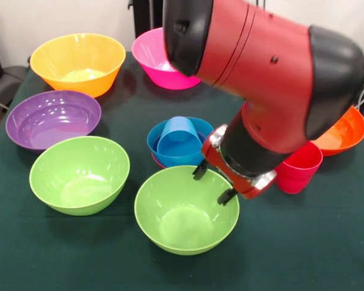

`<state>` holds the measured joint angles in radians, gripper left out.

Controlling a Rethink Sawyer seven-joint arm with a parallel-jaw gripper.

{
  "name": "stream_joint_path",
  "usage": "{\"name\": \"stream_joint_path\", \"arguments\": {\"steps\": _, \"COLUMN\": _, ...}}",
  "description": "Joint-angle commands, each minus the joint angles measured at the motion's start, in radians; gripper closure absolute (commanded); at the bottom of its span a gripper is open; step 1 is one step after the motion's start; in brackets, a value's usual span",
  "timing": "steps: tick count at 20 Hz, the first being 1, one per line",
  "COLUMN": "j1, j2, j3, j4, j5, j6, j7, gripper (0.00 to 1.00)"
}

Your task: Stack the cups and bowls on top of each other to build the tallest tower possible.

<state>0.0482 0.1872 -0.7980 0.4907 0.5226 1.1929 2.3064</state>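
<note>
While I am watching from the front view, the hand (213,182) is hanging with its two dark fingertips spread apart and holding nothing, just above the far rim of the near lime green bowl (186,211). Just beyond it, the light blue cup (176,136) is lying tilted inside the blue bowl (191,143), with a red edge showing underneath; that is the tower (179,143) so far. The red-pink cup (299,167) is standing upright behind the wrist, beside the orange bowl (341,131).

Risks, as I judge them: the bulky arm is crowding both cups, so a swing could be knocking the red-pink one over; a low fingertip could be catching the green rim and skidding that bowl across the worktop (303,242).

I am reading no brands, labels or writing anywhere.
</note>
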Motion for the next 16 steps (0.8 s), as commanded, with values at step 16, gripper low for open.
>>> {"name": "stream_joint_path", "arguments": {"steps": 16, "j1": 0.063, "j2": -0.089, "j3": 0.036, "j4": 0.186, "j5": -0.096, "j6": 0.055, "j7": 0.085, "gripper": 0.0}}
